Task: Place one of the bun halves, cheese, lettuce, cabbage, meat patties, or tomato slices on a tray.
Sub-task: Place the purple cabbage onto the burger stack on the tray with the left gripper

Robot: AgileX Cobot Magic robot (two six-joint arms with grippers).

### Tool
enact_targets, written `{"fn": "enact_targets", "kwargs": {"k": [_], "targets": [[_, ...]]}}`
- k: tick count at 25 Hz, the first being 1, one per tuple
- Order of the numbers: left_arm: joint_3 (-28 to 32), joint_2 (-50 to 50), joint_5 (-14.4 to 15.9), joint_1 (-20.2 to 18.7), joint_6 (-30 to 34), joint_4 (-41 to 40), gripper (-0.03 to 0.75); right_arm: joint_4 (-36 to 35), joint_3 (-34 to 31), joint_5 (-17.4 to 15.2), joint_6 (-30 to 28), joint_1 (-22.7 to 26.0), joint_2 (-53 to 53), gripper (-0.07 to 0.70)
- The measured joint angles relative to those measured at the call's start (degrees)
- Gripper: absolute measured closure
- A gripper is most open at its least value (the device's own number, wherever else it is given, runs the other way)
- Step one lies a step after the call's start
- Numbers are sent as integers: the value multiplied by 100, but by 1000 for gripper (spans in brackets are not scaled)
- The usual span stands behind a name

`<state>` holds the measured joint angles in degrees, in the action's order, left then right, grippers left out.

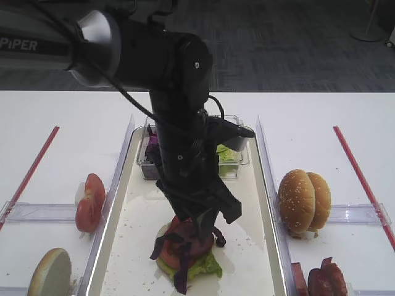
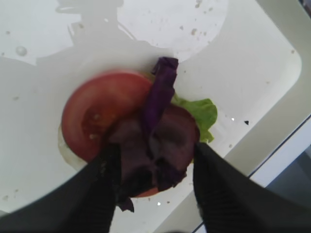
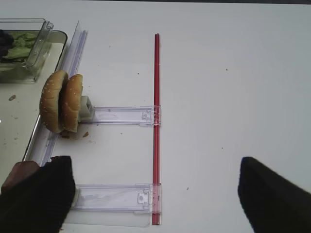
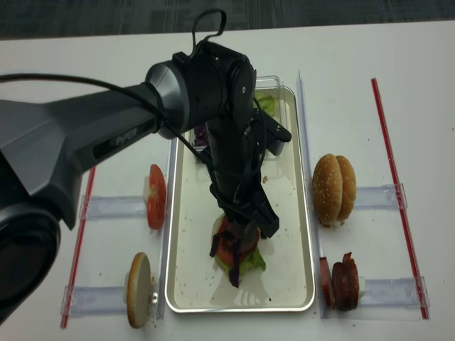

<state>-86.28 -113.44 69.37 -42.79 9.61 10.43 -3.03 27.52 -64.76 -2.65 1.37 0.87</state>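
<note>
**Key relation.** The dark purple, curly shreds of red cabbage (image 2: 154,145) are seen directly beneath the left gripper (image 2: 154,187), between its two black fingers (image 2: 97,194), draped over the stack on the long cream-floored tray with the shiny silver rim (image 4: 288,298). The longest strip runs away from the fingers across the stack toward the tray floor. The fingers stand apart on either side of the clump; whether the shreds are touched by the pads cannot be told. The left arm is much the nearer; only a straight lift clear is judged to be called for.

**Right gripper** (image 3: 155,194). Fingers spread wide, nothing between them, hung over bare white table well apart from the tray.

**Stack.** A round red tomato slice (image 2: 99,111), glossy and wet, is laid on light green ruffled lettuce (image 2: 201,114); a pale layer below is only partly seen.

**Stock.**
- Golden-brown sesame bun halves (image 1: 303,202), matte, stood on edge in a clear rack right of the tray.
- Dark-rimmed pinkish-brown meat patties (image 4: 346,281), upright, near right.
- Further tomato slices (image 1: 91,202), left rack.
- Small clear plastic box (image 1: 237,161) at the tray's far end, holding greens and purple shreds.
</note>
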Motion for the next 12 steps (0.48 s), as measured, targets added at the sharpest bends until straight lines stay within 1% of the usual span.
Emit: {"fn": "enact_targets", "kwargs": {"k": [4, 12], "targets": [[-163, 0, 0, 0, 0, -35, 397, 0, 0, 0, 0, 0, 0, -60], [-182, 0, 0, 0, 0, -153, 396, 0, 0, 0, -10, 0, 0, -60]]}}
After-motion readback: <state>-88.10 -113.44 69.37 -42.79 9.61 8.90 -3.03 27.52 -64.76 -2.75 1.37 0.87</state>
